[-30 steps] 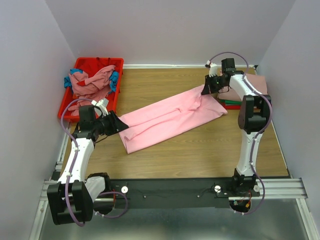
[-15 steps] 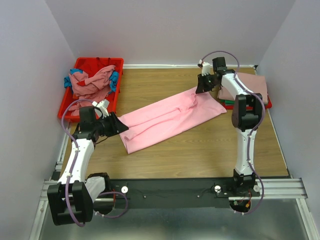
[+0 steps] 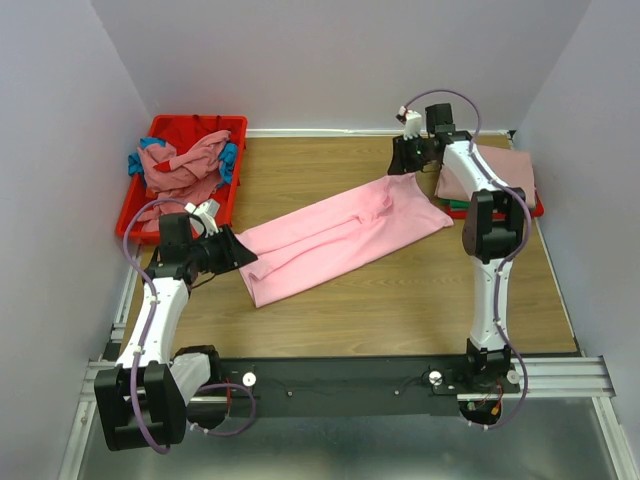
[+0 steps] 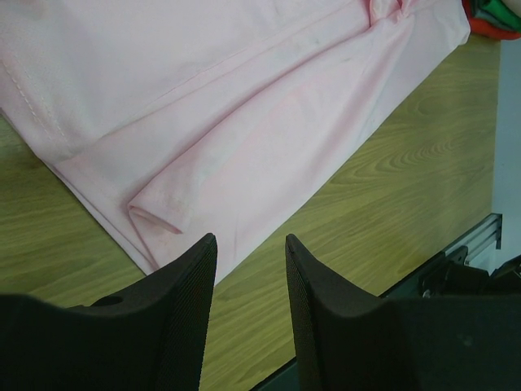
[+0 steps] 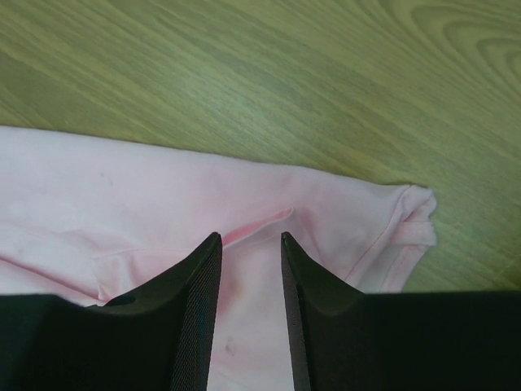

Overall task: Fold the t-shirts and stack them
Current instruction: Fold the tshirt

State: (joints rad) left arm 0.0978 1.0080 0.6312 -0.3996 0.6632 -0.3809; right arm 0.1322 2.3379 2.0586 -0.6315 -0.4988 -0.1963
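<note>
Nearest the arm bases, the left gripper (image 3: 243,257) hovered low over the near left end of the bubblegum-pink t-shirt (image 3: 340,235), just as it had a second before. Its jaws stood partly apart with nothing between them (the left wrist view showed a rolled hem just beyond the fingertips, untouched). The shirt lay stretched in a long diagonal band across the wooden table (image 3: 400,300), from near left to far right, already narrowed lengthwise.

At the far end came the change. The right gripper (image 3: 404,163), which a second earlier had been pinched shut on the shirt's far corner, had let go and drawn back toward the rear wall. Its jaws were now partly open and empty, poised above a sleeve that lay flat on the wood. The cloth had barely shifted on release.

So the stretching step seemed finished, and a crosswise fold probably came next.

Farther right, a folded dusty rose shirt (image 3: 500,170) topped a small stack, with green and red edges (image 3: 462,208) showing beneath it. At the far left, the red plastic bin (image 3: 200,121) held a tangled heap of rose and teal shirts (image 3: 180,165) yet to be folded.
</note>
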